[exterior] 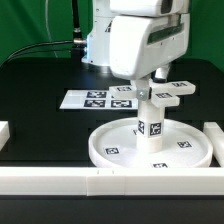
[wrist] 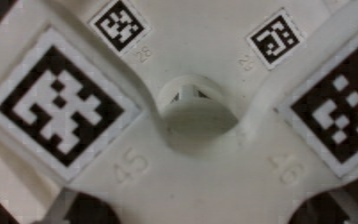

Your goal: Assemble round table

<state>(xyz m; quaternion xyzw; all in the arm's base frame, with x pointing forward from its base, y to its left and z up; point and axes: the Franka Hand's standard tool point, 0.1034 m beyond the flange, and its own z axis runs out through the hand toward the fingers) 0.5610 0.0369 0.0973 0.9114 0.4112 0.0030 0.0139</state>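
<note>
The large round disc [exterior: 105,150] lies on the black table near the front. The short square leg [exterior: 152,128] stands upright at its middle, tags facing the camera. The cross-shaped piece [exterior: 172,90] sits level on top of the leg, with arms reaching toward the exterior view's right. My gripper [exterior: 148,93] comes straight down and is shut on this piece at its middle. In the wrist view the cross-shaped piece [wrist: 176,150] fills the frame, tags on its arms and the leg showing below between two of them. My gripper [wrist: 194,208] grips its body; the dark fingertips [wrist: 51,205] show at either side.
The marker board [exterior: 90,98] lies flat behind the disc. Long white border rails run along the front [exterior: 60,180], at the exterior view's right [exterior: 216,140] and at its left edge [exterior: 4,132]. The arm's white body [exterior: 140,35] fills the upper middle.
</note>
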